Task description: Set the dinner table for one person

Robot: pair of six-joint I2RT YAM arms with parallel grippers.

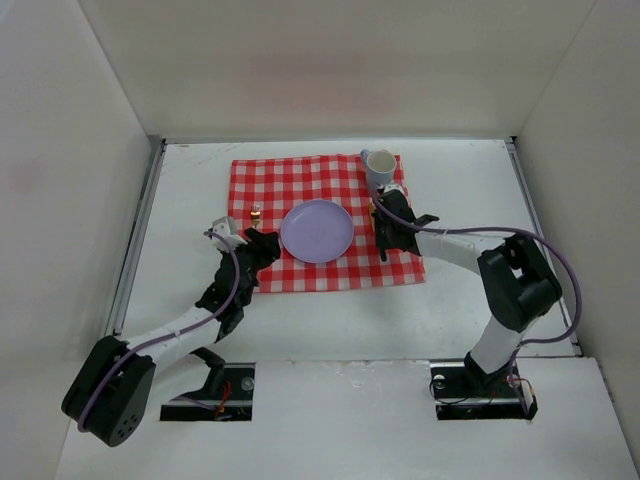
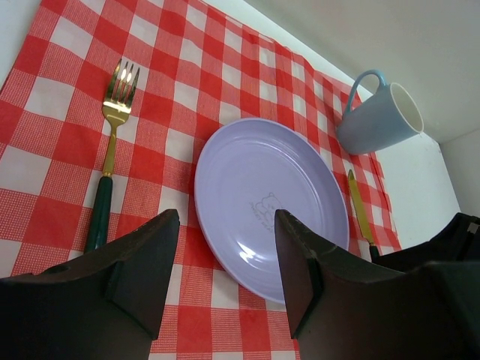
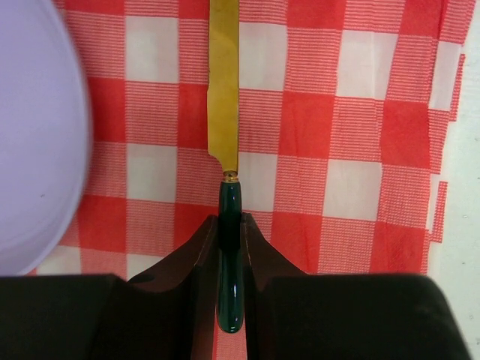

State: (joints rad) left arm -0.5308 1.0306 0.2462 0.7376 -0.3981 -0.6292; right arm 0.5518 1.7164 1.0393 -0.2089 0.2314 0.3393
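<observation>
My right gripper [image 3: 229, 225] is pinching the dark green handle of the gold-bladed table knife [image 3: 223, 105], which runs parallel just right of the round lilac plate [image 2: 270, 195]. I'd settle it flat, clear of the rim, then release. My left gripper [image 2: 225, 225] hangs half open near the gold, green-handled fork [image 2: 112, 150]. The plate sits on the red-and-white checked cloth [image 1: 330, 275], with a pale blue ceramic mug [image 2: 379, 112] at its far right corner, on the matte white dinner table [image 1: 450, 310] boxed by plain white walls [image 1: 330, 60].
</observation>
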